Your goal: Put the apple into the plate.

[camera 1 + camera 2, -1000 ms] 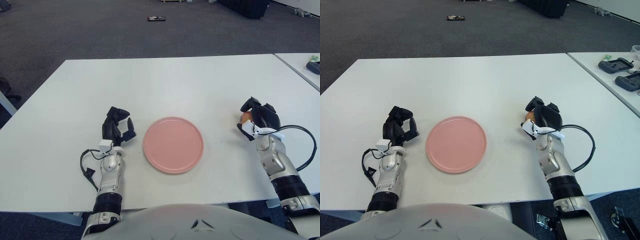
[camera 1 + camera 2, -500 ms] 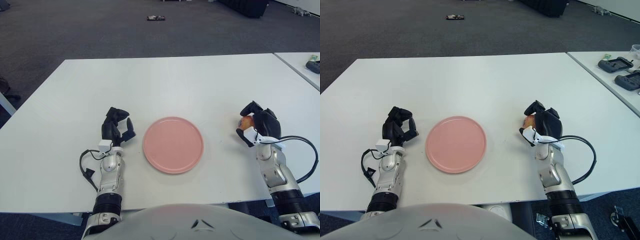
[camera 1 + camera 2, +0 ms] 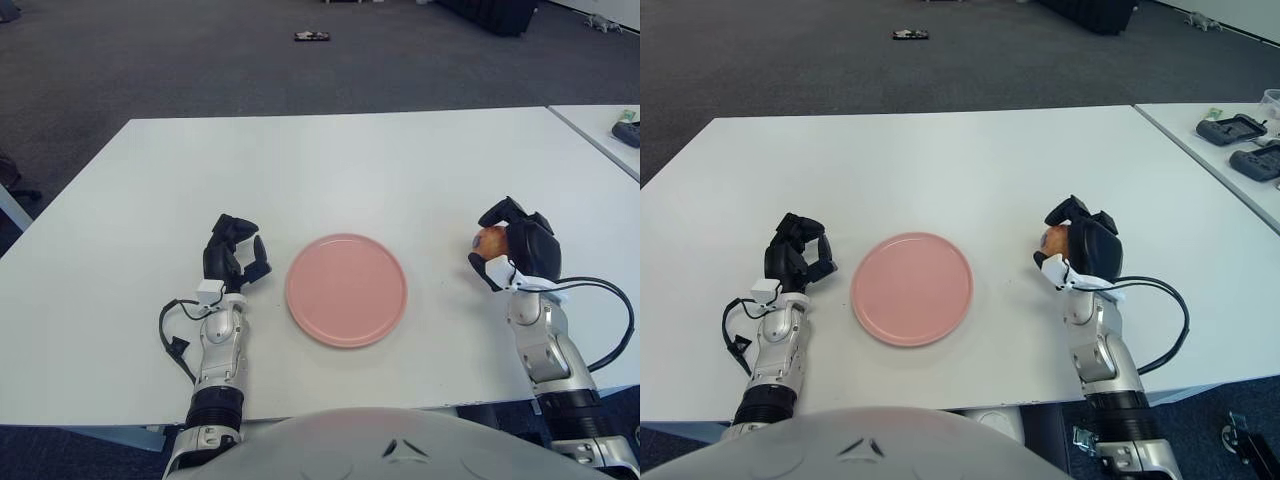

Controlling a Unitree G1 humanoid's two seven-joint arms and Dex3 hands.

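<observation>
Within the right hand (image 3: 512,250), clenched around it: the apple (image 3: 490,240).
Firm, smooth, likely slippery; best cupped around its middle, plate (image 3: 346,289) to the hand's left.

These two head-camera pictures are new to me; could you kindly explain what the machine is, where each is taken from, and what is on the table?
It is a humanoid robot looking down at its own arms. Both pictures come from one stereo camera on its head, left eye and right eye, so they show one scene. On the white table lies an empty pink plate. The right hand, to the plate's right, grips an apple. The left hand rests curled beside the plate on the left, holding nothing.
</observation>
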